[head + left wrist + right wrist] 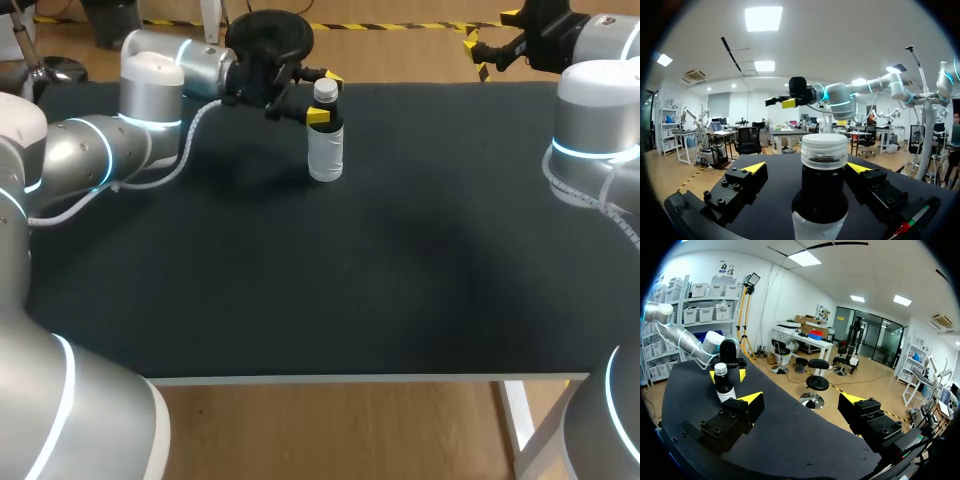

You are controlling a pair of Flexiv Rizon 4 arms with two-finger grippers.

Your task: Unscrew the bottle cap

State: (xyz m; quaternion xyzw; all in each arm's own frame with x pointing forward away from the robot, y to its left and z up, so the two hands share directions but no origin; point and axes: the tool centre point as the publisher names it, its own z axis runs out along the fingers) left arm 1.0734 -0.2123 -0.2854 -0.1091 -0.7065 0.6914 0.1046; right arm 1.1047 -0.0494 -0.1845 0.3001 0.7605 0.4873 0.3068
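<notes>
A small dark bottle [326, 148] with a white cap [325, 90] stands upright at the far side of the black table [300, 280]. My left gripper [325, 98] straddles its neck just under the cap, open, a yellow tip on either side. From the left wrist the cap [824, 149] and the dark neck of the bottle [820, 200] sit between the spread fingertips [754, 167] with a gap on both sides. My right gripper [480, 52] hangs open above the far right edge, well away from the bottle [724, 385], which stands far ahead of that gripper [801, 399].
Nothing else stands on the black table. My left arm [150, 100] lies along the far left edge. My right arm [595, 130] rises at the right side. My right gripper [781, 102] shows high beyond the bottle in the left wrist view.
</notes>
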